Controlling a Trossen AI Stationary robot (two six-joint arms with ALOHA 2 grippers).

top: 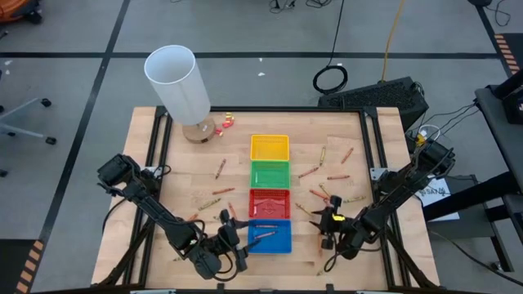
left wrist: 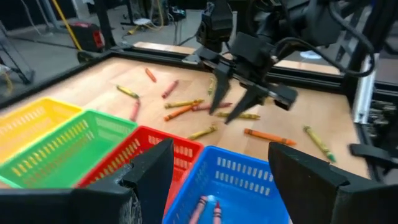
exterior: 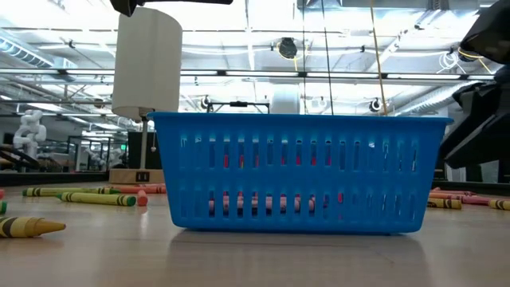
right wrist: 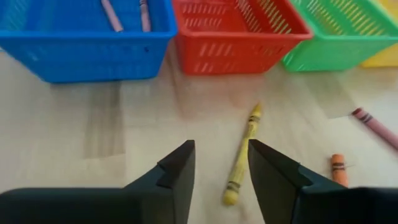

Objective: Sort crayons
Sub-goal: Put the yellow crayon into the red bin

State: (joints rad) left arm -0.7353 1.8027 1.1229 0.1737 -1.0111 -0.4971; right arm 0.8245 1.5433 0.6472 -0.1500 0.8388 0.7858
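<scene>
trays [top: 269, 147] mid-table in a row; crayons [top: 337, 176] scattered beside; perhaps two inside

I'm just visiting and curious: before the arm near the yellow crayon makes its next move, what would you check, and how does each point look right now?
1. Right gripper open and holding nothing: ok.
2. Yellow crayon lies free on the wood, nothing on top of it: ok.
3. Crayon centred between the fingers: not ok, it lies toward one finger.
4. Yellow tray has room: ok, looks empty from above.
5. Left gripper clear of the right arm's path: cannot tell; it is open over the blue tray.
6. Blue tray contents: two crayons inside.
</scene>
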